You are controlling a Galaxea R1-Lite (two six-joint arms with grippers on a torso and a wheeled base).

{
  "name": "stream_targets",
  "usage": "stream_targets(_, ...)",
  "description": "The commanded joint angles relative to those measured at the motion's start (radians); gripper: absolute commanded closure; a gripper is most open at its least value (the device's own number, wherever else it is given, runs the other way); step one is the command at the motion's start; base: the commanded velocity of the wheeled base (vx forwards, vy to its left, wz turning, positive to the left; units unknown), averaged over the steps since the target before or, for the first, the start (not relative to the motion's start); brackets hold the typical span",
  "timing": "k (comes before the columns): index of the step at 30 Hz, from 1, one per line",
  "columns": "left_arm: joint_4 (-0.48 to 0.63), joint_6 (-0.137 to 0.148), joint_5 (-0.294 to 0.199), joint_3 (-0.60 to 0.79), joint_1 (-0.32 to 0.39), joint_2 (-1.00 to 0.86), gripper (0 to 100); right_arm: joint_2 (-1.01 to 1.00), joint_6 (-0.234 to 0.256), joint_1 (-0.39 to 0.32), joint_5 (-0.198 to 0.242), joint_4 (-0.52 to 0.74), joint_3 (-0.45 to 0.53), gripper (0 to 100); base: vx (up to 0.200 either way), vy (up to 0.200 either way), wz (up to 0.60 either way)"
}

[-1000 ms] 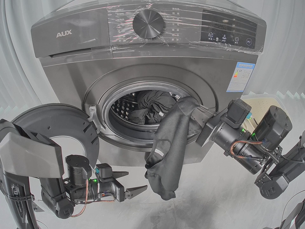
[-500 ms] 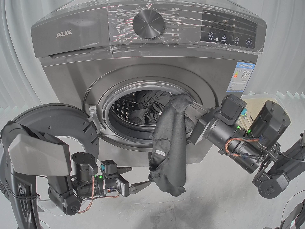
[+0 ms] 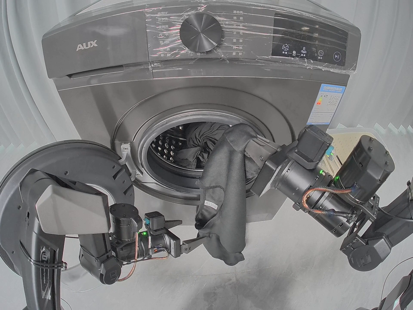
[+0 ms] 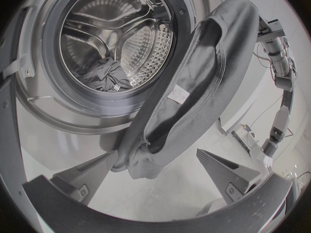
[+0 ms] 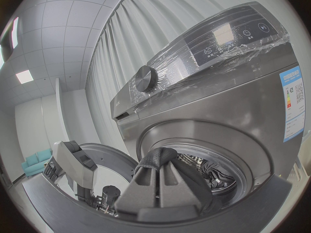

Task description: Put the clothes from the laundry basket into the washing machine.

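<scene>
the washing machine's (image 3: 206, 87) door (image 3: 73, 164) stands wide open, and a bundle of dark clothes (image 3: 202, 145) lies in the drum (image 3: 165, 145). the pale laundry basket (image 3: 350, 136) sits beside the machine, behind the right arm; i can't see inside it. the right gripper (image 5: 159, 169) is up at the drum's mouth, pinched tight on a dark garment (image 3: 226, 194) that hangs down past the rim. low down, the left gripper (image 4: 157, 154) is spread apart around the garment's bottom hem, one fingertip (image 4: 111, 156) touching it.
</scene>
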Motion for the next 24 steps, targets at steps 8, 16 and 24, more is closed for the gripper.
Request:
stream_targets(8,-0.001,0.047,-0.003,-0.088,-0.001,0.096,0,-0.020,0.000,0.018,0.000,0.001,0.008,100,0.000,0.000,0.00)
stream_targets(16,-0.001,0.047,0.002,-0.150,-0.001,0.127,0,-0.031,0.001,0.036,-0.001,-0.006,0.013,100,0.000,0.000,0.00)
stream_targets(24,-0.001,0.047,0.022,-0.177,-0.004,0.153,0,-0.034,0.003,0.046,0.000,-0.013,0.030,100,0.000,0.000,0.00)
